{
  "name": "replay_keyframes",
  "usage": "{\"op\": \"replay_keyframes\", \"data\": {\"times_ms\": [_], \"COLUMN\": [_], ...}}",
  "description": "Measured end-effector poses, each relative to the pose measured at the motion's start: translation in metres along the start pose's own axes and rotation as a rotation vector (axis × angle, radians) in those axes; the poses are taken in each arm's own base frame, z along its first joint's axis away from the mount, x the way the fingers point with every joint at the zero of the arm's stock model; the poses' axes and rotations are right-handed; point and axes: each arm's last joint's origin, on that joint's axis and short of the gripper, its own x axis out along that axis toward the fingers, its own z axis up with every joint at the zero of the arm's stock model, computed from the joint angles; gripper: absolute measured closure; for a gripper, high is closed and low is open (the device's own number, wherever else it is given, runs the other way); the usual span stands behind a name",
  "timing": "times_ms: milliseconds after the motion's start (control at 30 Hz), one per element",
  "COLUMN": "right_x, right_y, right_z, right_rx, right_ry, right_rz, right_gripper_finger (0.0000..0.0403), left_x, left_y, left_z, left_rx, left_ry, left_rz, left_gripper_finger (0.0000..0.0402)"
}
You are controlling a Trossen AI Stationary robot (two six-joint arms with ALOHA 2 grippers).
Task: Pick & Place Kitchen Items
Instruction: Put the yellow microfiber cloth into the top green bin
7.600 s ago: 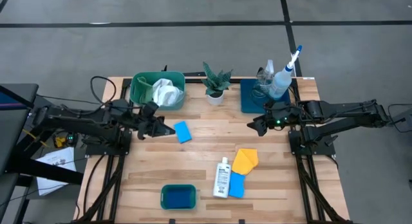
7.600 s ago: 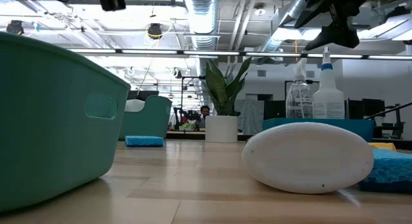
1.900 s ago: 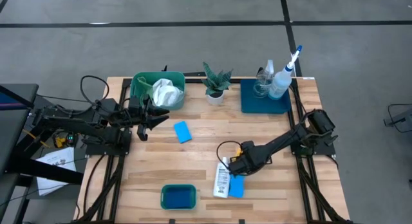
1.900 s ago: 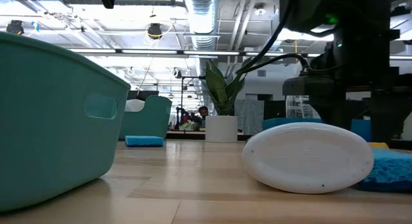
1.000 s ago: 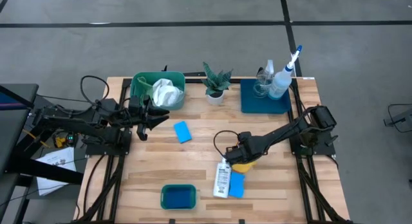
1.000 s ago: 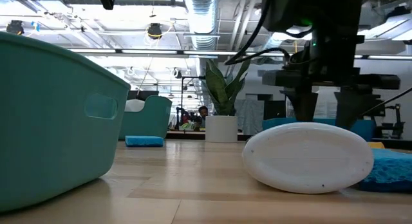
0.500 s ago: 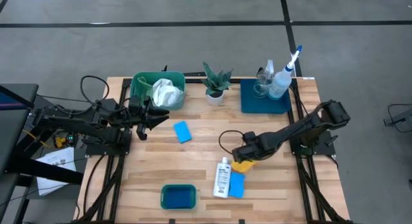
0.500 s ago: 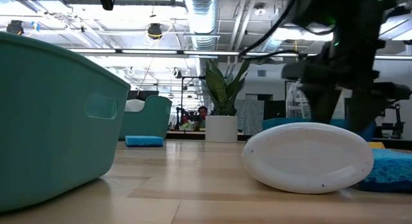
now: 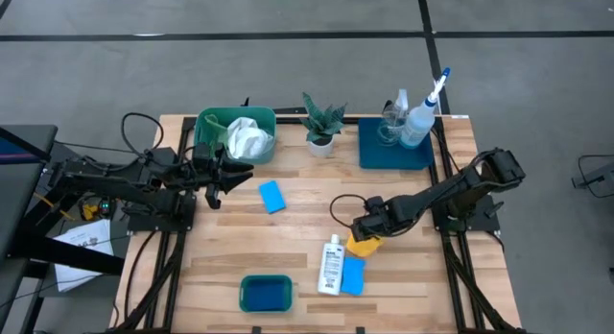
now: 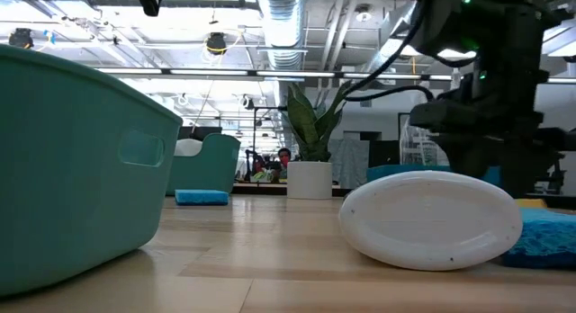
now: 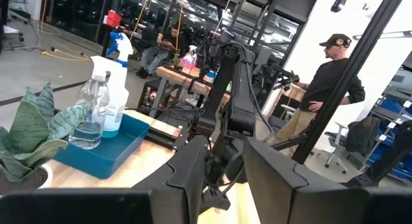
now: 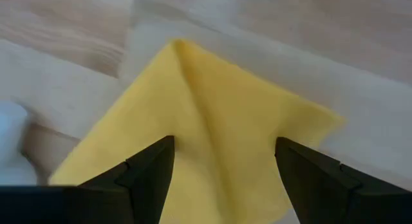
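Observation:
A yellow cloth [image 9: 363, 246] [image 12: 212, 121] lies flat on the wood table, beside a white bottle [image 9: 332, 264] on its side and a blue sponge [image 9: 353, 274]. My right gripper [image 9: 370, 226] [image 12: 225, 179] points down over the cloth, open, one finger on either side of the cloth's raised crease. I cannot tell whether the fingertips touch it. A second blue sponge [image 9: 272, 196] lies mid-table. My left gripper [image 9: 247, 171] [image 11: 225, 176] waits level at the left, by the green tub [image 9: 236, 134], slightly open and holding nothing.
The green tub holds a white cloth [image 9: 249, 139]. A potted plant [image 9: 319, 125] stands at the far middle. A dark blue tray [image 9: 393, 150] at the far right holds two spray bottles [image 9: 414, 118]. A small green tub [image 9: 265, 293] sits at the near edge. A person [image 11: 325, 89] stands beyond the table.
My right gripper has moved a little toward the table's near edge, from beside the dark blue tray to over the yellow cloth. It has sunk a long way, tipped from a slant to point nearly straight down and stayed open. The cloth, bottle and sponges lie as before.

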Motion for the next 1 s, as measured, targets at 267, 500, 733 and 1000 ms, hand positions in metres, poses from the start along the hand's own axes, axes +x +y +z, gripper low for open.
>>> {"op": "replay_keyframes", "data": {"times_ms": [267,500,733,1000], "right_x": [0.016,0.016,0.017,0.018], "right_y": [0.007,0.015,0.015,0.018], "right_z": [-0.002,0.000,0.001,0.001], "right_rx": [-0.001,-0.001,0.005,0.013], "right_ry": [0.052,0.039,0.039,0.036], "right_rz": [-0.070,-0.062,-0.064,-0.033], "right_gripper_finger": [0.0143,0.0156,0.0237,0.0347], "left_x": [0.008,0.012,0.012,0.012], "left_y": [0.000,0.000,0.000,0.000], "left_z": [-0.004,-0.007,-0.006,-0.007], "left_rx": [-0.015,-0.018,-0.013,-0.011], "left_ry": [0.013,0.029,0.021,0.023], "left_rz": [0.009,0.012,0.007,0.009], "left_gripper_finger": [0.0296,0.0296,0.0296,0.0296]}}
